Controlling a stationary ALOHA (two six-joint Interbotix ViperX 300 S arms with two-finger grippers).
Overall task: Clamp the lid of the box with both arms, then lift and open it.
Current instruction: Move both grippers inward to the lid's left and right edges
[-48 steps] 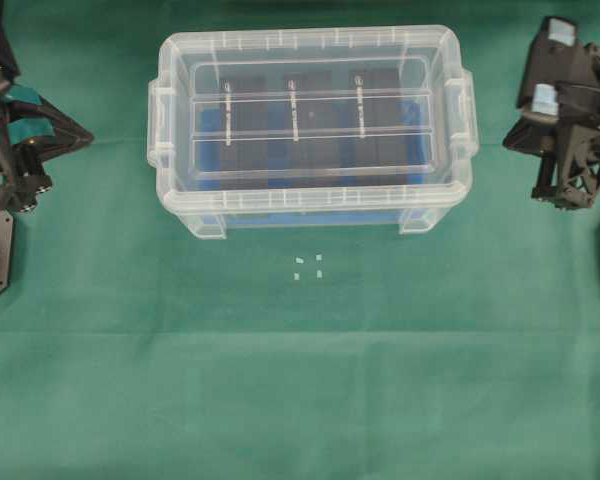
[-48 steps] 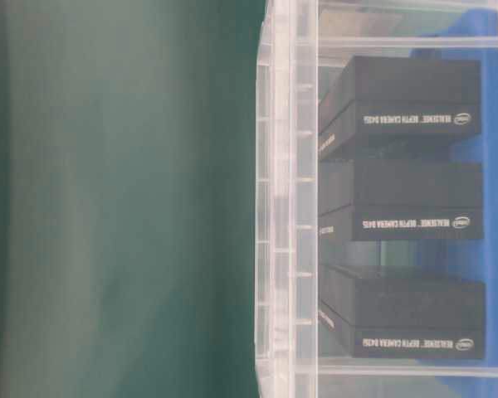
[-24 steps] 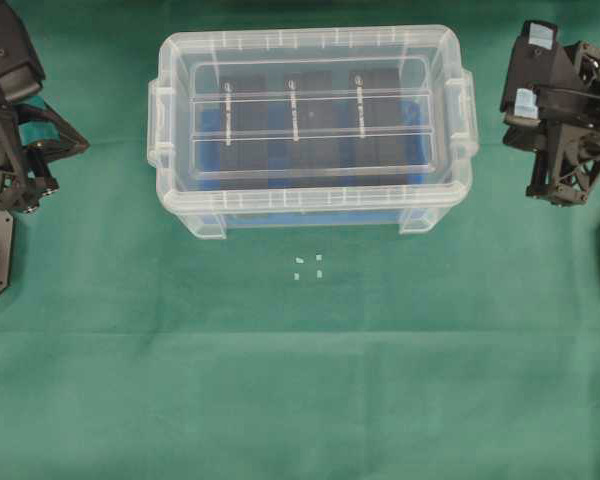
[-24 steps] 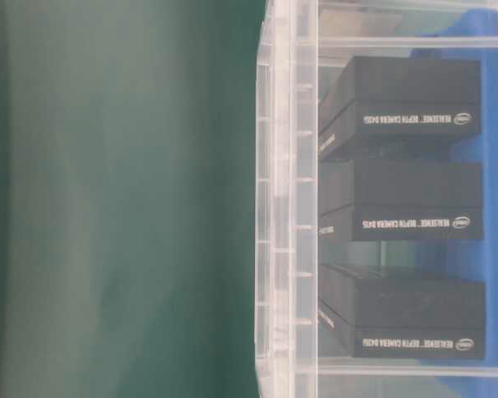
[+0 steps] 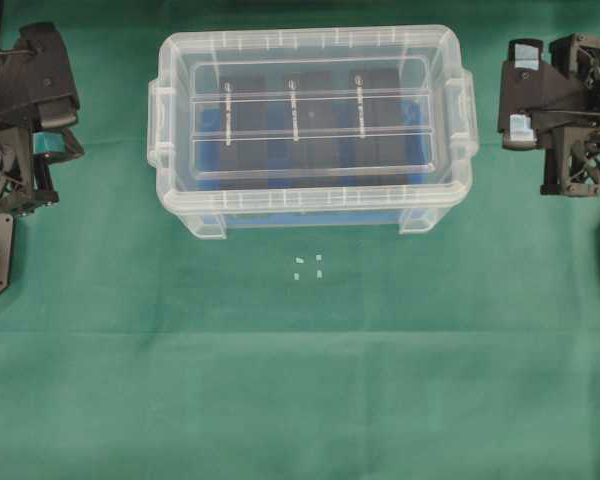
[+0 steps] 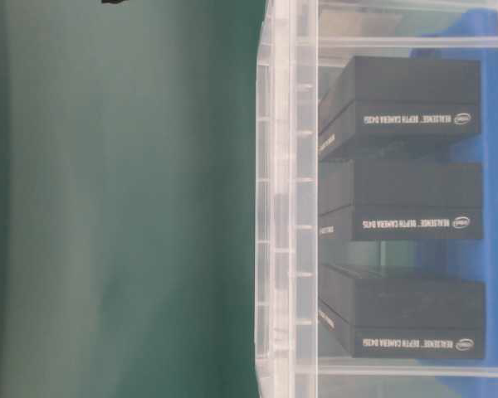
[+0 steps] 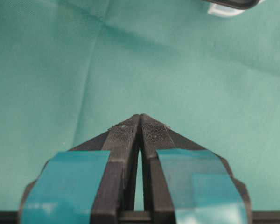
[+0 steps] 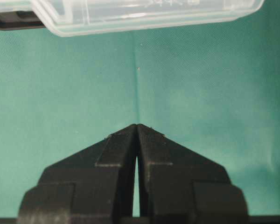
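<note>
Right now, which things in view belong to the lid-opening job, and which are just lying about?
Job: lid; box; left gripper, shut; right gripper, shut.

Lying about: three black blocks inside the box; small white bits on the green cloth.

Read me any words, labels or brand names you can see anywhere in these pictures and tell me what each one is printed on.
"REALSENSE DEPTH CAMERA D435", printed upside down on the side of each of the three black blocks inside the box, table-level view.
An oval logo beside that text on each block: too small to read.
White print on the blocks seen through the lid from overhead: too blurred to read.
Left hand, right hand: no text.
</note>
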